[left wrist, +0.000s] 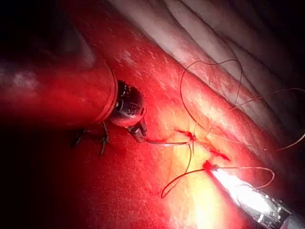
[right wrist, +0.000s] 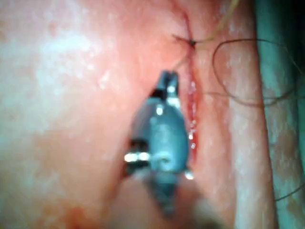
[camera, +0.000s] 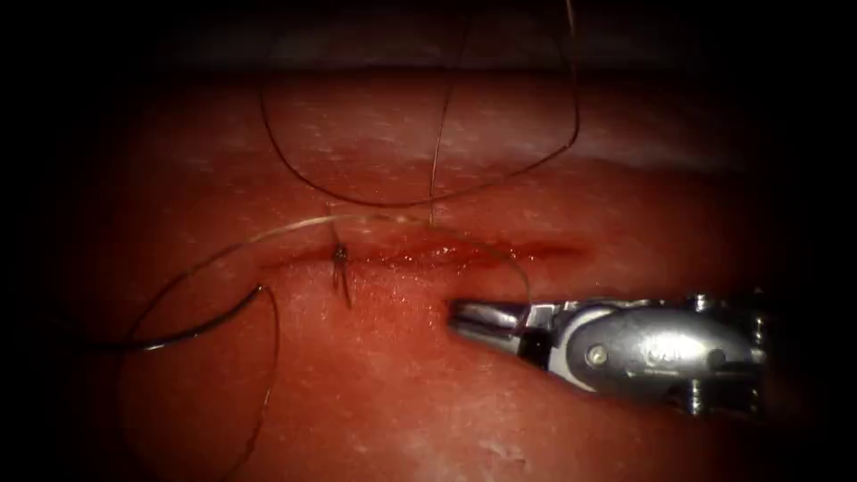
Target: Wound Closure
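Observation:
The cut (camera: 464,252) runs across the tissue (camera: 375,402), with one tied stitch (camera: 340,254) near its left end. My right tool (camera: 457,317) lies just below the cut, right of the stitch, jaws shut. A pale thread (camera: 295,223) arcs from the base of those jaws over the cut and away to the left. The needle (camera: 187,332) is a dark arc out of the tissue, below the cut's left end. In the left wrist view my left tool (left wrist: 141,133) is shut on the needle (left wrist: 167,142), far from its thread end. The right tool (right wrist: 167,80) lies beside the cut (right wrist: 190,95).
A long slack loop of dark thread (camera: 500,178) lies on the tissue above the cut and runs off over the far edge. Thin thread (camera: 272,366) trails down from the needle's end. Red fluid sits along the cut (left wrist: 219,153).

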`<state>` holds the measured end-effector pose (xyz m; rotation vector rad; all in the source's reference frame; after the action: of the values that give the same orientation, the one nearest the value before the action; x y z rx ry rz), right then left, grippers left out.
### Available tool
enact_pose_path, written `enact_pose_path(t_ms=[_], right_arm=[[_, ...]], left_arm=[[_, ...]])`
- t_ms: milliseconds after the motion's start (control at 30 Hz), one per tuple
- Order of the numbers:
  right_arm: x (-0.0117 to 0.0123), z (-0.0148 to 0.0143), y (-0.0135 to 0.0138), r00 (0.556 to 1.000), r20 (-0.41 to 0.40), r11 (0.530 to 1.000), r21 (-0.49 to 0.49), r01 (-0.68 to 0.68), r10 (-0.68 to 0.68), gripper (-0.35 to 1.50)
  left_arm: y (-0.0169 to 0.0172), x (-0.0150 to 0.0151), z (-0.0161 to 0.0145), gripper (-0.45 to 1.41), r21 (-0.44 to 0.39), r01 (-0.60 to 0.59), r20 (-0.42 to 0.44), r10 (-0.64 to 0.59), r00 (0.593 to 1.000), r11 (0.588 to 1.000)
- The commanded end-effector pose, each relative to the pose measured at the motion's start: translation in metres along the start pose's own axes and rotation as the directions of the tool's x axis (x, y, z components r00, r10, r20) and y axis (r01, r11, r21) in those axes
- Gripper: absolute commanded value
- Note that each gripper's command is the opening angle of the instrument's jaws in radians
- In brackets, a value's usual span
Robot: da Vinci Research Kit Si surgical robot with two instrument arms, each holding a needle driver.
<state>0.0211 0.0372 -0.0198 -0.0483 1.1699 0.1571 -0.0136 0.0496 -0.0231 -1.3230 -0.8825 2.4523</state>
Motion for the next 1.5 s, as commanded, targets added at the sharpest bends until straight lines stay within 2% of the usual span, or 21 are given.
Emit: enact_pose_path(t_ms=[33, 233, 300, 533, 633, 667, 833, 900, 933, 1000, 1067, 1100, 1133, 1167, 1200, 1367, 1500], right_arm=[[0.0001, 0.0004, 0.0001, 1.0, 0.006, 1.0, 0.017, -0.003, 0.003, -0.35], [0.003, -0.0012, -0.0002, 1.0, -0.009, 0.997, 0.072, -0.017, 0.018, -0.35], [0.0049, -0.0019, -0.0011, 1.0, -0.016, 0.993, 0.113, -0.021, 0.023, -0.35], [0.0083, -0.0034, -0.004, 0.999, -0.027, 0.98, 0.197, -0.011, 0.016, -0.35], [0.0104, -0.0039, -0.0055, 0.999, -0.045, 0.967, 0.255, 0.005, 0.006, -0.35], [0.0117, -0.004, -0.0065, 0.998, -0.056, 0.955, 0.295, 0.015, 0.002, -0.35], [0.0163, -0.0034, -0.0094, 0.996, -0.081, 0.92, 0.389, 0.052, -0.023, -0.35], [0.0191, -0.0027, -0.0117, 0.993, -0.115, 0.884, 0.462, 0.076, -0.025, -0.35], [0.0191, -0.0027, -0.0117, 0.993, -0.115, 0.884, 0.462, 0.076, -0.025, -0.35], [0.0209, -0.0019, -0.0133, 0.988, -0.148, 0.851, 0.515, 0.104, -0.031, -0.35], [0.0218, -0.0013, -0.0133, 0.986, -0.159, 0.858, 0.498, 0.121, -0.046, -0.35], [0.0221, -0.0012, -0.0121, 0.985, -0.167, 0.891, 0.437, 0.123, -0.054, -0.01], [0.022, -0.0014, -0.0114, 0.983, -0.176, 0.91, 0.397, 0.115, -0.047, 0.52], [0.0219, -0.0016, -0.0106, 0.983, -0.179, 0.928, 0.357, 0.104, -0.041, 0.88], [0.0212, -0.0026, -0.0088, 0.985, -0.169, 0.959, 0.269, 0.084, -0.039, 1.18], [0.0174, -0.0061, -0.0037, 0.992, -0.124, 0.993, 0.114, 0.005, 0.009, 1.26], [0.014, -0.0071, -0.0012, 0.995, -0.101, 0.999, 0.03, -0.016, 0.019, 1.23]], left_arm=[[-0.0005, -0.0003, 0.0007, -0.35, 0.0, -0.001, -0.001, 0.001, 1.0, 1.0], [-0.0005, -0.0003, 0.0007, -0.35, 0.0, -0.001, -0.001, 0.001, 1.0, 1.0], [-0.0006, -0.0004, 0.0008, -0.35, 0.001, -0.002, 0.0, 0.002, 1.0, 1.0], [-0.0006, -0.0007, 0.0006, -0.35, -0.001, -0.005, 0.001, 0.005, 1.0, 1.0], [-0.0006, -0.0007, 0.0006, -0.35, -0.002, -0.005, 0.001, 0.005, 1.0, 1.0], [-0.0006, -0.0008, 0.0006, -0.35, -0.002, -0.005, 0.001, 0.005, 1.0, 1.0], [-0.0006, -0.0008, 0.0005, -0.35, -0.002, -0.006, 0.001, 0.006, 1.0, 1.0], [-0.0007, -0.0008, 0.0005, -0.35, -0.003, -0.006, 0.001, 0.006, 1.0, 1.0], [-0.0007, -0.0008, 0.0005, -0.35, -0.003, -0.006, 0.001, 0.006, 1.0, 1.0], [-0.0008, -0.0009, 0.0005, -0.35, -0.003, -0.001, 0.002, 0.001, 1.0, 1.0], [-0.0008, -0.0011, 0.0004, -0.35, -0.003, -0.002, 0.002, 0.002, 1.0, 1.0], [-0.0008, -0.0011, 0.0004, -0.35, -0.003, -0.003, 0.002, 0.003, 1.0, 1.0], [-0.0008, -0.0011, 0.0004, -0.35, -0.003, -0.003, 0.002, 0.003, 1.0, 1.0], [-0.0008, -0.0011, 0.0004, -0.35, -0.003, -0.003, 0.002, 0.003, 1.0, 1.0], [-0.0008, -0.0011, 0.0004, -0.35, -0.003, -0.003, 0.002, 0.003, 1.0, 1.0], [-0.0008, -0.0011, 0.0005, -0.35, -0.002, -0.002, 0.002, 0.002, 1.0, 1.0], [-0.0009, -0.0012, 0.0007, -0.35, 0.0, -0.003, 0.003, 0.003, 1.0, 1.0]])
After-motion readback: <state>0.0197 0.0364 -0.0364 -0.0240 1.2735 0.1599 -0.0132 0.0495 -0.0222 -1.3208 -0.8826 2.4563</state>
